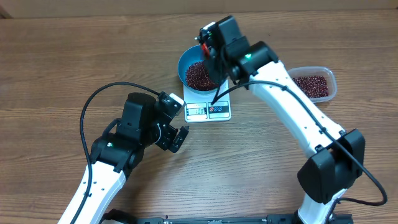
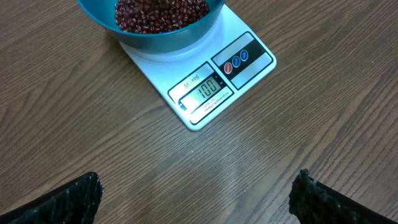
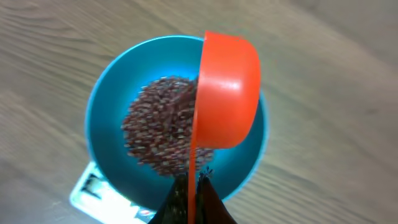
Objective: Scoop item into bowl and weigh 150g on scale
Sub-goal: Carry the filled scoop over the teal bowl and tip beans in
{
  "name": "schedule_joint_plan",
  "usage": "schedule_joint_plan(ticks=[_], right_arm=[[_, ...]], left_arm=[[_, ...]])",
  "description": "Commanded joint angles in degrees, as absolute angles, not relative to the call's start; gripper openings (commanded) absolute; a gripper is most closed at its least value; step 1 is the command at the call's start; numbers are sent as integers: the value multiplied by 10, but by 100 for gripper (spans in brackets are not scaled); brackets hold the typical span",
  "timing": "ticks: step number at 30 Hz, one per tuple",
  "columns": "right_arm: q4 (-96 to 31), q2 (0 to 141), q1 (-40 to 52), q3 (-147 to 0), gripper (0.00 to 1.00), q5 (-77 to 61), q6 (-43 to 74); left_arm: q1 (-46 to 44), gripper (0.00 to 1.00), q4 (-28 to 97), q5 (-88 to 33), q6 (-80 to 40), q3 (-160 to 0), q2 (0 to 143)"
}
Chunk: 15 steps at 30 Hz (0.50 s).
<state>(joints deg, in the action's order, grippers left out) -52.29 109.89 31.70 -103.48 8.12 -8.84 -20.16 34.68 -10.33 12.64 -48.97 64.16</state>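
beans: dark red-brown heap in the blue bowl, covering most of its floor, inner wall bare above them. in the right wrist view they look blurred.

bowl sits on the white scale, over the scale's far part. scale is about mid-width on the desk, in the far half, with its display and three round buttons along the edge facing the near side. display is lit, digits look like 100, can't be sure of a decimal point.

right gripper is over the bowl, jaws closed tight on the thin handle of an orange scoop. scoop is tipped on its side above the bowl's right half, mouth turned toward the beans, not touching the rim that i can see. can't see inside the scoop.

left gripper is fully spread and holding nothing, just near-left of the scale, apart from it, wrist camera looking at the display.

clear rounded-rectangular tub with more of the same beans sits toward the desk's right edge, well apart from the scale, partly behind the right arm.
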Motion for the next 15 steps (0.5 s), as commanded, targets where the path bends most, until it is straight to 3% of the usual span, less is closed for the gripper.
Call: schedule_joint_plan(ticks=[1,15], right_arm=[[-521,1076,345,-1054,4,213,-123],[-522,1076,371,-1054,4,233,-135]], left_arm=[[-203,99,347,-110,140,-485,645],[-203,100,347,-110,140,-485,645]])
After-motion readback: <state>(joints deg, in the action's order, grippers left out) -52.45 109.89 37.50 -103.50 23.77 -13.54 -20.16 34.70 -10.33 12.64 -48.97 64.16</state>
